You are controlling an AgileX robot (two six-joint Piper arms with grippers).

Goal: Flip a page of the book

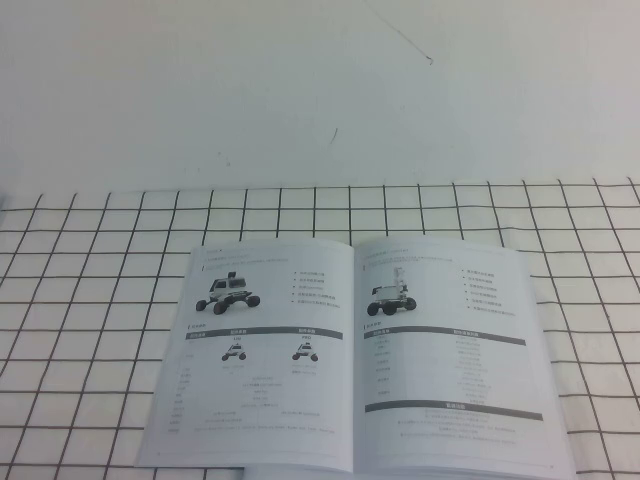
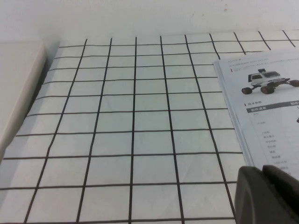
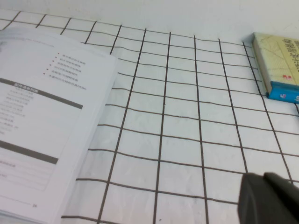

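The book (image 1: 350, 350) lies open and flat on the black-gridded white cloth (image 1: 90, 300), near the table's front edge. Its left page (image 1: 260, 340) and right page (image 1: 450, 350) each show a small wheeled-robot photo, grey bars and fine text. Neither arm shows in the high view. In the left wrist view my left gripper (image 2: 263, 170) hovers above the cloth beside the book's left edge (image 2: 261, 107), fingers pressed together, holding nothing. My right gripper (image 3: 263, 179) in the right wrist view is shut and empty over the cloth, off the book's right edge (image 3: 42, 116).
A yellowish box with a blue end (image 3: 280, 65) lies on the cloth to the right of the book. A pale beige slab (image 2: 18, 84) borders the cloth's left side. Behind the cloth is a bare white tabletop (image 1: 320, 90).
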